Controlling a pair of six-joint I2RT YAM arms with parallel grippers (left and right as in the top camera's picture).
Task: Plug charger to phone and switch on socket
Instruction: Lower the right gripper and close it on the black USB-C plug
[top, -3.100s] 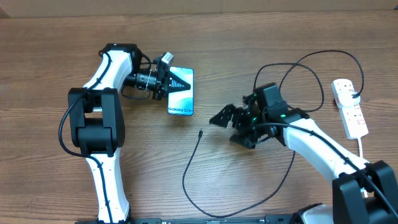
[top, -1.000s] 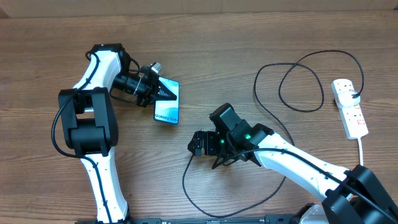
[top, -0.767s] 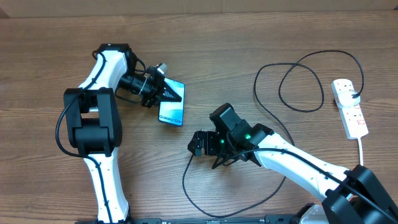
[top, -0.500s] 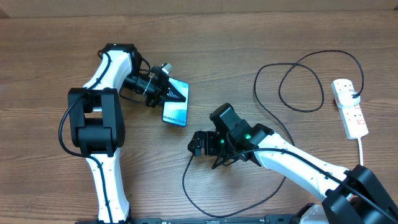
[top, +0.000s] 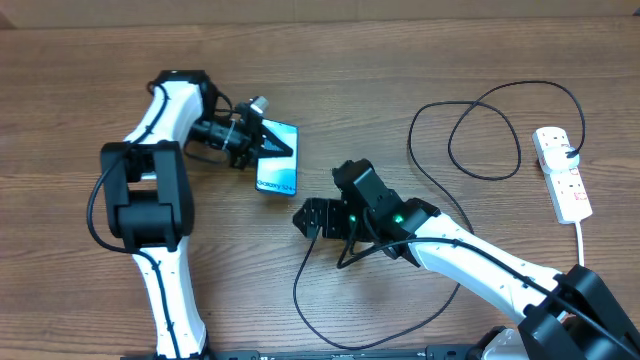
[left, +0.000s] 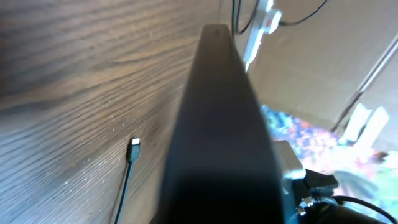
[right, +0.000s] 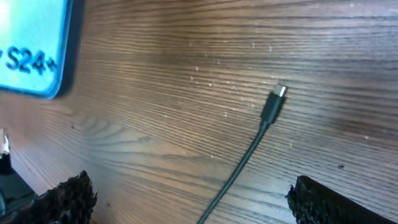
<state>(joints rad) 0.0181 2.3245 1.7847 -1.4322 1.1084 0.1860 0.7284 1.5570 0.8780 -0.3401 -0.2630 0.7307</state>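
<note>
Black cable on dark wood grain is my main worry. The charger (right: 245, 154) is thin, and its plug tip (right: 274, 104) lies loose on the tabletop (top: 450, 60), ahead of my right hand (top: 308, 217) and between the lines of its two fingers. That hand is spread as wide as it goes and carries nothing. If I come down slightly off, I judge the fingers would catch the cord behind the tip, and the tip would droop or twist and miss the port.

My left hand (top: 280, 147) is closed right down over the upper corner of the phone (top: 277, 175), which sits screen up near the right hand with its "Galaxy" end turned toward it. It looks like a corner grip, so a push from the plug could swing the phone round or slide it out.

From there the cord runs in loose loops back to the socket (top: 562, 175), well apart at the far right. Hauling on the tip might drag those loops or tug the strip askew.
</note>
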